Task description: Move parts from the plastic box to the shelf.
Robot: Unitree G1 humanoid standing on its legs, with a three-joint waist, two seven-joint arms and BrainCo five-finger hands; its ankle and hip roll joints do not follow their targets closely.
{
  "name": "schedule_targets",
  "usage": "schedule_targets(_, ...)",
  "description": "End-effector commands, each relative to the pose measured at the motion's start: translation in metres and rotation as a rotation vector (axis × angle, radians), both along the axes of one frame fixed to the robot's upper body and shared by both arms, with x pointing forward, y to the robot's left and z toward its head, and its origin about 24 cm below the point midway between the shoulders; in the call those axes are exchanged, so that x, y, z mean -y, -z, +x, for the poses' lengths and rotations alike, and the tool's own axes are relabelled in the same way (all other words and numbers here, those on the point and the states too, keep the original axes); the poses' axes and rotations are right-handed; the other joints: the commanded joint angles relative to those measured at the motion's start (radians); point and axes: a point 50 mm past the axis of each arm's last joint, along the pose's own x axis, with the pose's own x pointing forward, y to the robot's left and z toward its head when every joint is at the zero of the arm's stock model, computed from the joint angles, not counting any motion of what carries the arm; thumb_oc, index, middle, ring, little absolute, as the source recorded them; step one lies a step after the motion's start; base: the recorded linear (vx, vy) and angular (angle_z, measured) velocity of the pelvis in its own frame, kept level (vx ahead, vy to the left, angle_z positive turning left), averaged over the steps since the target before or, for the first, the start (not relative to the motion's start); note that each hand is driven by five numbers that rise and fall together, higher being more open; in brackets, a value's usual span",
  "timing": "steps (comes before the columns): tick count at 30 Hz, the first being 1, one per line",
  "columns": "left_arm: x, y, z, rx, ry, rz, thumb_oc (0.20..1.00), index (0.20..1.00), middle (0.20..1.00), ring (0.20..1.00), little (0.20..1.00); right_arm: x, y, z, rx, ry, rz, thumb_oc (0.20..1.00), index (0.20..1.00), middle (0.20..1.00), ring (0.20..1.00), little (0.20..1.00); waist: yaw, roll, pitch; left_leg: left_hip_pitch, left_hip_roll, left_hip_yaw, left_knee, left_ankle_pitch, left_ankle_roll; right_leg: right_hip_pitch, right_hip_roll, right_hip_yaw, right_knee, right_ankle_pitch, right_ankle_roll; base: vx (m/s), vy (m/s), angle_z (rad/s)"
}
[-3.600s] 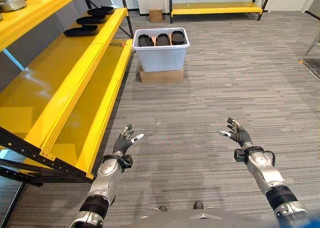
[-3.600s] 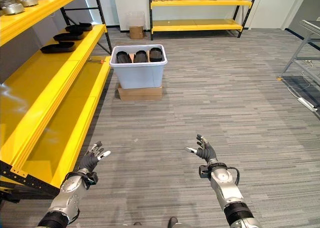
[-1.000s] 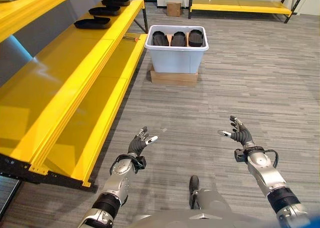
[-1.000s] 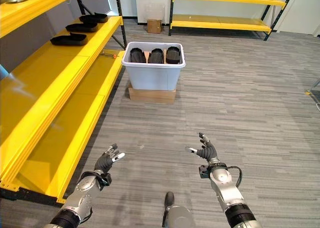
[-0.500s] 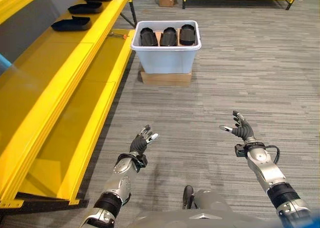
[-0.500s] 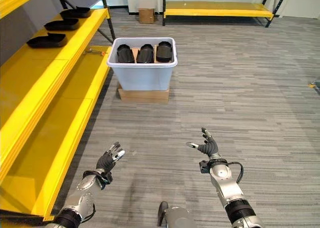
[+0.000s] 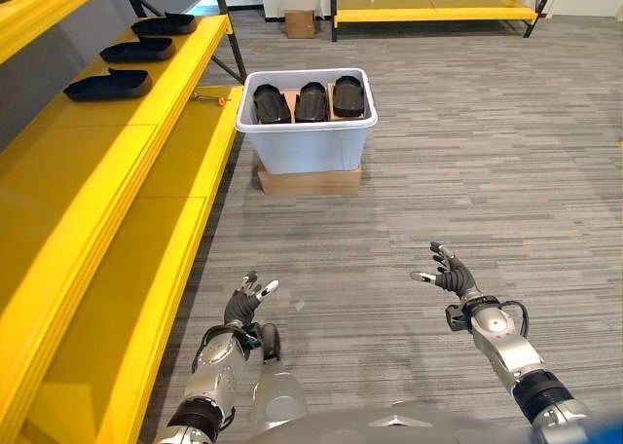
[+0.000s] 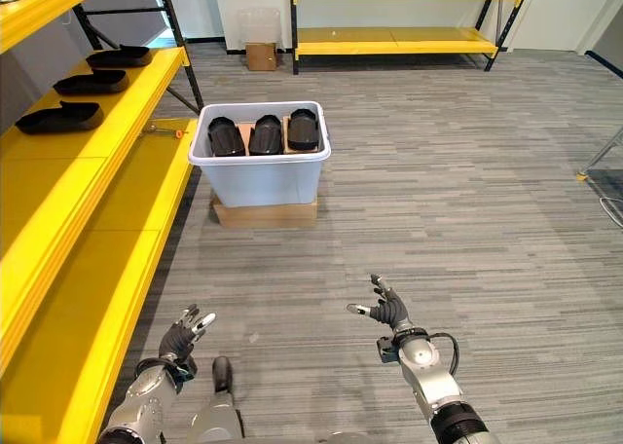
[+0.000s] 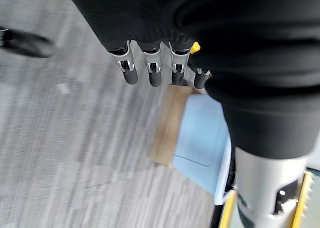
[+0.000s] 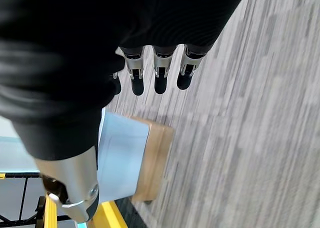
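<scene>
A warehouse: long yellow shelving racks on grey carpet.

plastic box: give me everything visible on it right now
The plastic box is a pale blue-white tub with a rolled rim and slightly tapered walls, open on top, no lid in sight. It stands upright on a flat brown cardboard base on the grey floor, close beside the yellow shelf. Inside, three black parts stand side by side in a row. Neither hand touches it.
</scene>
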Motion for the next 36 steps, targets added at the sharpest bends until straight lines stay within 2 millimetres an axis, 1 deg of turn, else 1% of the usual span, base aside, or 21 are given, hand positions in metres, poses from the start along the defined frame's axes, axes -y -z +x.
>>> schedule_targets(1,0.003,-0.032,0.026,0.182,0.163,0.077,1.0,1.0,1.0,1.0,1.0,-0.007,-0.024,0.015,0.125,-0.022,0.055,1.0,1.0,1.0,1.0,1.0,0.033,-0.008,0.003,-0.004,-0.01,-0.008,0.057,0.025,0.007,-0.069,-0.096,-0.09,0.091,0.072,0.07,0.23,0.287,-0.09)
schedule_targets(4,0.008,-0.034,0.028,0.174,0.214,0.08,1.0,1.0,1.0,1.0,1.0,-0.012,-0.026,0.017,0.137,-0.026,0.068,1.0,1.0,1.0,1.0,1.0,0.042,-0.014,-0.002,0.008,-0.051,-0.011,0.061,0.002,0.037,-0.076,-0.115,-0.09,0.135,0.077,0.086,0.21,0.265,0.07)
schedule_targets(7,0.009,-0.036,0.032,0.166,0.263,0.125,1.0,1.0,1.0,1.0,1.0,-0.019,-0.03,0.02,0.164,-0.03,0.078,1.0,1.0,1.0,1.0,1.0,0.057,-0.035,-0.01,0.022,-0.121,-0.012,0.047,-0.03,0.089,-0.106,-0.144,-0.084,0.231,0.148,0.119,0.17,0.231,0.11)
schedule_targets(9,0.01,-0.036,0.032,0.152,0.266,0.112,1.0,1.0,1.0,1.0,1.0,-0.024,-0.033,0.025,0.185,-0.038,0.059,1.0,1.0,1.0,1.0,1.0,0.078,-0.041,-0.014,0.038,-0.16,-0.007,0.029,-0.048,0.118,-0.118,-0.169,-0.102,0.317,0.197,0.125,0.15,0.265,0.05)
schedule_targets(12,0.011,-0.036,0.033,0.151,0.285,0.103,1.0,1.0,1.0,1.0,1.0,-0.027,-0.037,0.031,0.208,-0.013,0.071,1.0,1.0,1.0,1.0,1.0,0.108,-0.042,-0.017,0.078,-0.194,-0.003,0.014,-0.088,0.143,-0.158,-0.259,-0.148,0.488,0.284,0.148,0.17,0.238,-0.31)
schedule_targets(13,0.011,-0.037,0.034,0.153,0.289,0.105,1.0,1.0,1.0,1.0,1.0,-0.025,-0.039,0.033,0.214,-0.006,0.074,1.0,1.0,1.0,1.0,1.0,0.114,-0.041,-0.015,0.084,-0.199,0.005,0.008,-0.093,0.151,-0.162,-0.264,-0.157,0.517,0.28,0.152,0.13,0.189,-0.49)
schedule_targets(14,0.012,-0.037,0.034,0.153,0.287,0.11,1.0,1.0,1.0,1.0,1.0,-0.024,-0.042,0.036,0.219,0.001,0.071,1.0,1.0,1.0,1.0,1.0,0.117,-0.029,-0.01,0.096,-0.192,0.025,0.002,-0.088,0.162,-0.206,-0.261,-0.168,0.569,0.31,0.142,0.09,0.145,-0.3)
schedule_targets(15,0.013,-0.037,0.035,0.155,0.274,0.112,1.0,1.0,1.0,1.0,1.0,-0.021,-0.047,0.041,0.233,0.0,0.066,1.0,1.0,1.0,1.0,1.0,0.099,-0.019,0.004,0.13,-0.189,0.023,-0.01,-0.1,0.16,-0.292,-0.207,-0.163,0.565,0.284,0.132,0.06,0.088,-0.35)
schedule_targets(16,0.013,-0.037,0.035,0.156,0.272,0.112,1.0,1.0,1.0,1.0,1.0,-0.021,-0.048,0.042,0.235,0.0,0.067,1.0,1.0,1.0,1.0,1.0,0.094,-0.017,0.008,0.138,-0.187,0.024,-0.012,-0.103,0.158,-0.312,-0.195,-0.168,0.551,0.276,0.128,0.14,-0.003,-0.19)
schedule_targets(17,0.013,-0.038,0.035,0.157,0.27,0.109,1.0,1.0,1.0,1.0,1.0,-0.019,-0.051,0.043,0.243,-0.002,0.068,1.0,1.0,1.0,1.0,1.0,0.078,-0.017,0.021,0.163,-0.179,0.03,-0.015,-0.114,0.15,-0.359,-0.167,-0.191,0.479,0.26,0.116,0.15,-0.082,-0.1)
schedule_targets(18,0.013,-0.04,0.036,0.162,0.274,0.108,1.0,1.0,1.0,1.0,1.0,-0.017,-0.054,0.043,0.253,-0.004,0.065,1.0,1.0,1.0,1.0,1.0,0.066,-0.023,0.034,0.183,-0.178,0.032,-0.013,-0.131,0.142,-0.387,-0.164,-0.216,0.369,0.275,0.115,0.26,-0.159,0.07)
schedule_targets(19,0.013,-0.04,0.035,0.162,0.286,0.11,1.0,1.0,1.0,1.0,1.0,-0.014,-0.055,0.043,0.251,0.008,0.072,1.0,1.0,1.0,1.0,1.0,0.051,-0.035,0.045,0.209,-0.186,0.03,-0.011,-0.151,0.132,-0.41,-0.162,-0.23,0.224,0.32,0.127,0.28,-0.181,0.03)
schedule_targets(20,0.015,-0.04,0.034,0.159,0.296,0.112,1.0,1.0,1.0,1.0,1.0,-0.012,-0.054,0.042,0.252,0.028,0.074,1.0,1.0,1.0,1.0,1.0,0.039,-0.044,0.051,0.222,-0.197,0.014,-0.012,-0.168,0.132,-0.437,-0.171,-0.202,0.175,0.377,0.144,0.4,-0.248,0.04)
schedule_targets(21,0.019,-0.036,0.031,0.15,0.329,0.119,1.0,1.0,1.0,1.0,1.0,-0.008,-0.052,0.04,0.249,0.076,0.058,1.0,1.0,1.0,1.0,1.0,0.016,-0.048,0.066,0.247,-0.198,-0.029,-0.011,-0.194,0.13,-0.465,-0.168,-0.122,0.08,0.408,0.159,0.39,-0.24,0.18)
schedule_targets(22,0.022,-0.034,0.028,0.148,0.352,0.12,1.0,1.0,1.0,1.0,1.0,-0.004,-0.05,0.038,0.247,0.118,0.049,1.0,1.0,1.0,1.0,1.0,0.005,-0.05,0.067,0.253,-0.195,-0.05,-0.01,-0.199,0.128,-0.483,-0.176,-0.086,0.04,0.418,0.162,0.45,-0.296,0.56)
schedule_targets(26,0.035,-0.027,0.018,0.135,0.406,0.107,1.0,1.0,1.0,1.0,1.0,0.015,-0.044,0.031,0.259,0.306,-0.063,1.0,1.0,1.0,1.0,1.0,-0.01,-0.058,0.058,0.283,-0.175,-0.057,0.013,-0.235,0.113,-0.417,-0.19,-0.057,-0.055,0.427,0.179,0.37,-0.25,0.76)
schedule_targets(29,0.04,-0.023,0.014,0.111,0.399,0.064,1.0,1.0,1.0,1.0,1.0,0.026,-0.041,0.029,0.247,0.384,-0.12,1.0,1.0,1.0,1.0,1.0,-0.024,-0.061,0.036,0.307,-0.158,-0.037,0.045,-0.251,0.094,-0.372,-0.176,-0.06,-0.019,0.396,0.169,0.42,-0.236,0.39)
schedule_targets(31,0.041,-0.017,0.008,0.081,0.416,-0.003,1.0,1.0,1.0,1.0,1.0,0.03,-0.043,0.031,0.263,0.371,-0.17,1.0,1.0,1.0,1.0,1.0,-0.029,-0.052,0.025,0.317,-0.124,-0.007,0.09,-0.26,0.076,-0.378,-0.159,-0.092,0.077,0.324,0.134,0.42,-0.303,0.01)
schedule_targets(34,0.043,-0.02,0.01,0.097,0.391,-0.019,1.0,1.0,1.0,1.0,1.0,0.037,-0.05,0.035,0.284,0.373,-0.181,1.0,1.0,1.0,1.0,1.0,-0.032,-0.049,0.022,0.295,-0.069,0.026,0.169,-0.254,0.058,-0.374,-0.147,-0.112,0.141,0.267,0.095,0.37,-0.373,-0.22)
schedule_targets(35,0.043,-0.02,0.011,0.109,0.337,-0.044,1.0,1.0,1.0,1.0,1.0,0.038,-0.053,0.038,0.296,0.345,-0.185,1.0,1.0,1.0,1.0,1.0,-0.037,-0.04,0.012,0.283,-0.023,0.041,0.229,-0.186,0.035,-0.361,-0.118,-0.132,0.15,0.23,0.059,0.37,-0.426,-0.07)
schedule_targets(36,0.043,-0.02,0.012,0.117,0.323,-0.047,1.0,1.0,1.0,1.0,1.0,0.038,-0.054,0.038,0.299,0.338,-0.184,1.0,1.0,1.0,1.0,1.0,-0.039,-0.039,0.007,0.276,-0.009,0.05,0.256,-0.163,0.028,-0.355,-0.108,-0.141,0.147,0.22,0.047,0.34,-0.405,0.15)
